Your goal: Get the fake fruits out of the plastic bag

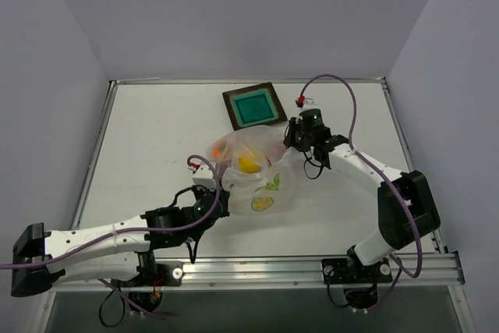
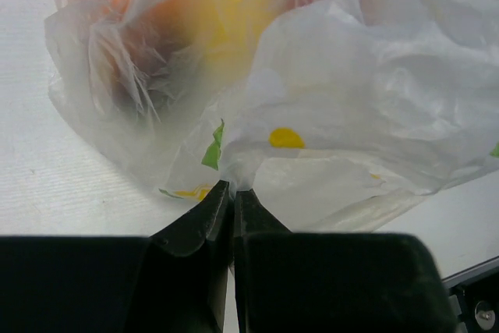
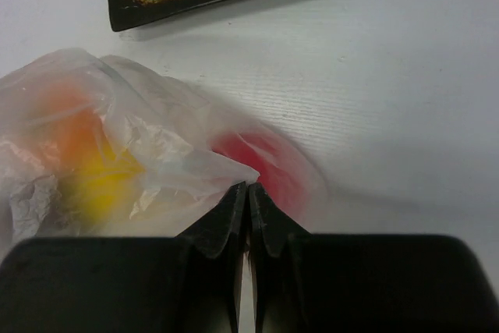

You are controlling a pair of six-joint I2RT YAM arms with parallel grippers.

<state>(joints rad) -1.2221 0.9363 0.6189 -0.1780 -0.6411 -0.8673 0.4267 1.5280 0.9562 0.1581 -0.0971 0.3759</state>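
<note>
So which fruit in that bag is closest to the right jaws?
The bright red round plastic fruit, just beyond the jaws; the yellow plastic fruit and orange plastic fruit lie farther left.

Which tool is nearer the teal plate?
Right. The right tool pinches the plastic bag at its far edge, close to the teal plate; the left tool pinches its near end, farther off.
</note>
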